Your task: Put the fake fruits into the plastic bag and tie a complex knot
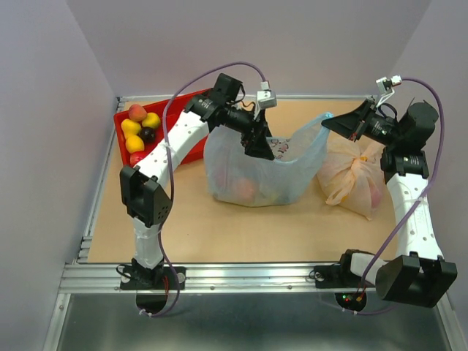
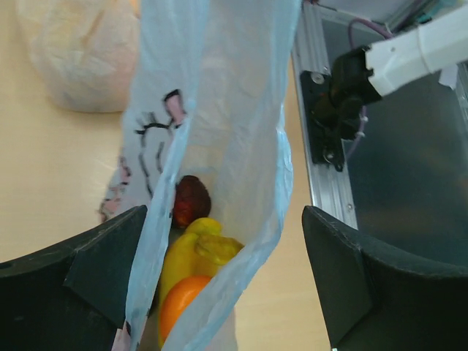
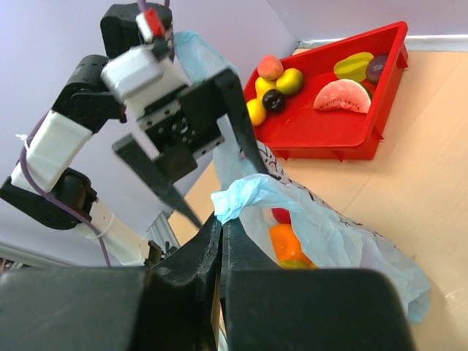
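Note:
The light-blue plastic bag [image 1: 256,172] stands open at mid-table, holding an orange [image 2: 179,303], a yellow fruit [image 2: 183,252] and a dark red fruit [image 2: 191,201]. My left gripper [image 1: 259,142] is open above the bag's left rim, and the film [image 2: 219,146] hangs between its fingers [image 2: 73,285]. My right gripper [image 3: 221,223] is shut on the bag's right handle [image 3: 248,197] and holds it raised; it also shows in the top view [image 1: 333,124]. More fake fruits [image 1: 140,128] lie in the red tray [image 1: 183,146], among them a melon slice [image 3: 341,96]. No knot is in view on the blue bag.
A tied orange-beige bag [image 1: 355,175] lies right of the blue bag, under my right arm. The red tray [image 3: 351,139] sits at the far left corner. Metal rails [image 1: 241,276] edge the table in front.

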### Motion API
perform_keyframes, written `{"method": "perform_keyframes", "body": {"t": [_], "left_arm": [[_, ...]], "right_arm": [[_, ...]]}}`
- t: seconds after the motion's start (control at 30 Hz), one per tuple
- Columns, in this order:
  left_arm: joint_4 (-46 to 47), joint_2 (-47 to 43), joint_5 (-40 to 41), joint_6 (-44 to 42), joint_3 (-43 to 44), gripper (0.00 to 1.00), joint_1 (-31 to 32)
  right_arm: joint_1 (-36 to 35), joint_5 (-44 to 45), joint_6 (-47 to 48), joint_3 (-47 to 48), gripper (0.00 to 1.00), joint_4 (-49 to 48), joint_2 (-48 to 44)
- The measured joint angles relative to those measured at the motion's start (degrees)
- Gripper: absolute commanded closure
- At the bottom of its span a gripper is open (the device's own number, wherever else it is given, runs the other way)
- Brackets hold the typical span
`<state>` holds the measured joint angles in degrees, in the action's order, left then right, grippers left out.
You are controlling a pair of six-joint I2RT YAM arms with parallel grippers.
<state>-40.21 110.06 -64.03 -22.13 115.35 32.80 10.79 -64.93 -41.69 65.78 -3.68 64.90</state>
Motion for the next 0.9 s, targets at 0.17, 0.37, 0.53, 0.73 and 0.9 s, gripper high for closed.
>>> {"method": "perform_keyframes", "body": {"t": [0.17, 0.37, 0.53, 0.73, 0.9], "left_arm": [[-7.08, -0.61, -0.20, -6.45, -2.03, 0.04, 4.00], [-4.96, -3.17, 5.14, -6.95, -8.96, 0.26, 5.77], [1.53, -5.57, 12.68, -7.67, -14.64, 0.81, 5.73], [7.32, -5.64, 15.06, -9.20, -21.11, 1.00, 5.73], [10.78, -4.63, 15.32, -8.83, -25.00, 1.00, 5.92]], "right_arm": [[0.00, 0.00, 0.26, 0.00, 0.99, 0.31, 0.00], [-0.02, -0.02, 0.33, 0.00, 1.00, 0.35, 0.02], [-0.02, 0.00, 0.39, 0.00, 1.00, 0.50, 0.02], [-0.33, 0.00, 1.25, -0.94, 0.96, 0.85, 0.70], [-0.37, 0.46, 2.23, -2.86, 0.34, 1.70, 1.99]]}}
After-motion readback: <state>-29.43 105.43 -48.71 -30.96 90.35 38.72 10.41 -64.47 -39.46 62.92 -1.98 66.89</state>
